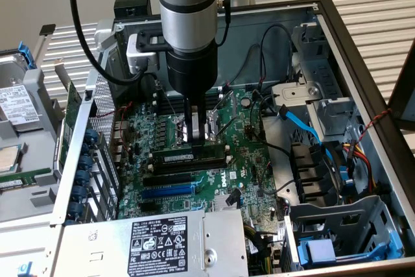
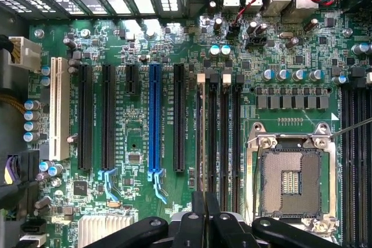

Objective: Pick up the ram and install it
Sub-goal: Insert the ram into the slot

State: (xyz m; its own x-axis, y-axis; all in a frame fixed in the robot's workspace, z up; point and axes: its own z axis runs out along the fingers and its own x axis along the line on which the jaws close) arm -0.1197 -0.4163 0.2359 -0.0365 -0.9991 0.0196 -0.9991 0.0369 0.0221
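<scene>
The ram [image 1: 185, 157] stands on edge in the middle of the motherboard [image 1: 249, 160], green face and white label showing. It's in the bank of black memory slots [image 2: 224, 137], and it looks to be the one farthest from the CPU socket [image 2: 290, 181], nearest the black expansion slots [image 2: 179, 117]. Right over its middle hangs the gripper [image 1: 199, 139]. In the wrist view its fingers [image 2: 197, 220] are drawn almost together, in line with that slot, so I read them as pinched on the stick's top edge, not open.

So the pick-up is done and we're in the install step: the stick is in the slot's mouth, and whether it's fully home I can't tell from here. Seating it, I'd judge, calls for a straight push down, square to the board, notch matched to the slot's key, until it clicks home at both ends; any tilt and it binds.

Counting now:
- Two rams, one gripper, one arm [image 1: 188, 17]
- Four memory slots in this bank, three of them bare
- A second bank [image 2: 357, 143] past the socket toward the board's edge, cut off so I can't count it
- One long blue slot [image 2: 154, 120]
- Three long black expansion slots and one short black slot [image 2: 132, 79]
- One white slot [image 2: 56, 108]
- One empty socket
</scene>
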